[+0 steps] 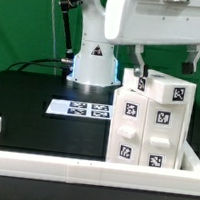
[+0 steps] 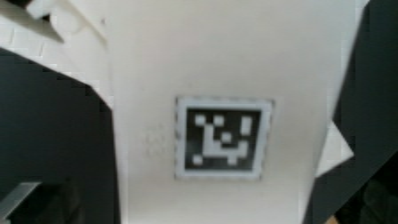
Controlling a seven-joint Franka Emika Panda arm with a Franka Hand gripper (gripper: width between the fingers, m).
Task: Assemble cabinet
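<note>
1. White rail [image 1: 80,172] crosses the bottom of the frame, nearest the camera.
2. Cabinet [image 1: 151,124] stands upright, lower right on the tabletop [image 1: 27,105].
3. Gripper [image 1: 165,63] sits directly above the cabinet, fingers apart, straddling its top edge; can't tell if clamped.

We see one white cabinet [image 1: 151,122] with six black-and-white tags on its faces. We count one marker board [image 1: 78,110] and one long white rail [image 1: 80,169].
</note>
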